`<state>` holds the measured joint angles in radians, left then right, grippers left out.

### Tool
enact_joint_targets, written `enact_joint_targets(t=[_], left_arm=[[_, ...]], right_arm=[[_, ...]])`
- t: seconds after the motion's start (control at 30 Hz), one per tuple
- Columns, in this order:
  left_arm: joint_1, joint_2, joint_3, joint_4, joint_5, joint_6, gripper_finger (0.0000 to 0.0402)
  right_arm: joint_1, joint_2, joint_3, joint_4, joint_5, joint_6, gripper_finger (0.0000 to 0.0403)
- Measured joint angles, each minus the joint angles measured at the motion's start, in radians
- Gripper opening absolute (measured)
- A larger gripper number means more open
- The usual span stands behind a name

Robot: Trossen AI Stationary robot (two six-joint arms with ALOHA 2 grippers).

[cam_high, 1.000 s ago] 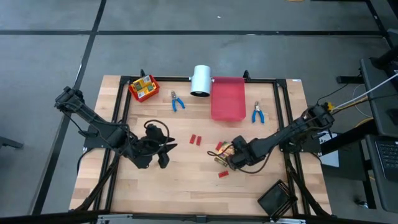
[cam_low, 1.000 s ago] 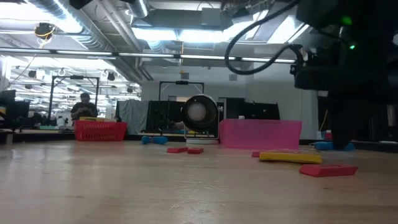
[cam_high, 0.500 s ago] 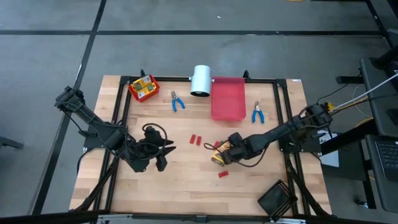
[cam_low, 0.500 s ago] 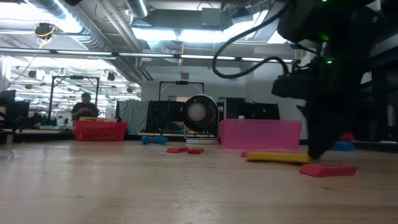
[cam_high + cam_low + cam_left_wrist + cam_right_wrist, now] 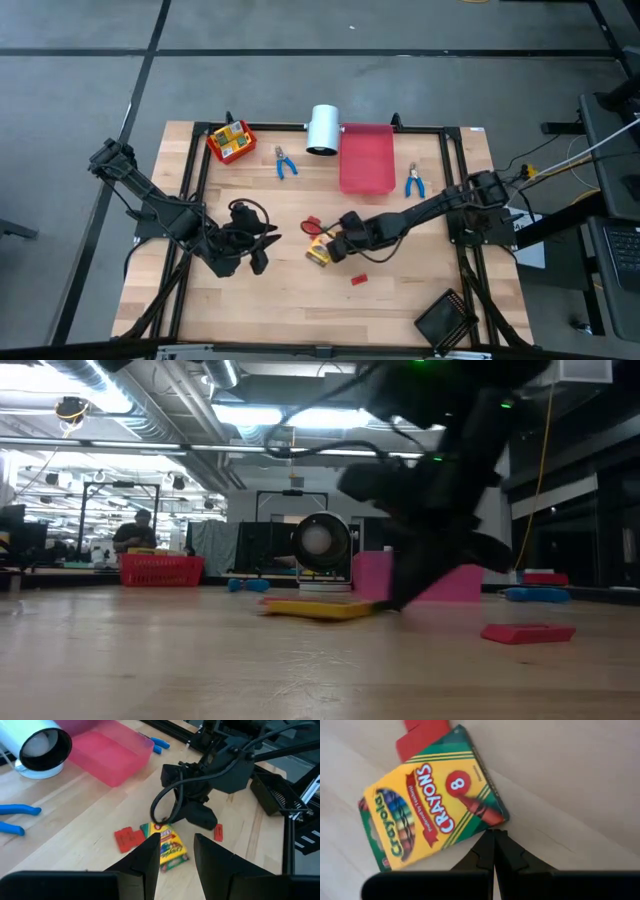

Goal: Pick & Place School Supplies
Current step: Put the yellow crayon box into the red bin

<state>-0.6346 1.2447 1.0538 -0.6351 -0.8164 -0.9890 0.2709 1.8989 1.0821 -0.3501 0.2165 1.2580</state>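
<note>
MOVED: crayon box (image 5: 319, 252) and right end effector (image 5: 331, 251) have slid toward the bench middle, away from the pink bin (image 5: 366, 158) | STEP: pushing, not gripping; next calls for opening and grasping | BOX: flat, touching the closed, empty fingertips | LEFT end effector (image 5: 262, 247): partly open, empty, waiting beyond the box from the bin

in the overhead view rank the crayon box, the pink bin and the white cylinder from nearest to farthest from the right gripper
From the right gripper:
1. Crayon box, right at its closed jaws, mid-table.
2. Pink bin, toward the table's far edge.
3. White cylinder, just left of the bin, slightly farther.
</note>
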Motion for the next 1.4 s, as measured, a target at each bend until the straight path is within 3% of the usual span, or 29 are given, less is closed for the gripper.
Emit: enact_joint_targets(t=[0.13, 0.3, 0.43, 0.57, 0.63, 0.77, 0.87, 1.4], left_arm=[[-0.014, 0.0, 0.0, -0.041, 0.013, -0.059, 0.0113], [-0.085, 0.0, 0.0, -0.174, 0.003, -0.204, 0.0114], [-0.136, 0.016, 0.0, -0.273, -0.025, -0.419, 0.0114], [-0.145, 0.07, -0.029, -0.292, 0.001, -0.73, 0.0114], [-0.154, 0.098, -0.069, -0.185, -0.007, -0.808, 0.0117], [-0.171, 0.128, -0.178, 0.212, -0.132, -0.746, 0.0133], [-0.148, 0.15, -0.229, 0.385, -0.17, -0.674, 0.0147], [-0.011, 0.158, -0.232, 0.487, -0.014, -0.467, 0.0157]], right_arm=[[-0.003, 0.015, 0.075, -0.002, 0.014, -0.093, 0.0004], [0.067, -0.133, 0.069, -0.016, 0.16, -0.2, 0.0004], [0.089, -0.208, 0.007, -0.003, 0.216, -0.201, 0.0004], [0.047, -0.198, -0.044, 0.129, 0.071, -0.295, 0.0004], [0.032, -0.197, -0.078, 0.228, 0.002, -0.349, 0.0004], [0.012, -0.199, -0.12, 0.328, -0.078, -0.395, 0.0004], [0.004, -0.192, -0.143, 0.334, -0.113, -0.396, 0.0004], [-0.048, -0.059, -0.177, 0.488, -0.199, -0.309, 0.0003]])
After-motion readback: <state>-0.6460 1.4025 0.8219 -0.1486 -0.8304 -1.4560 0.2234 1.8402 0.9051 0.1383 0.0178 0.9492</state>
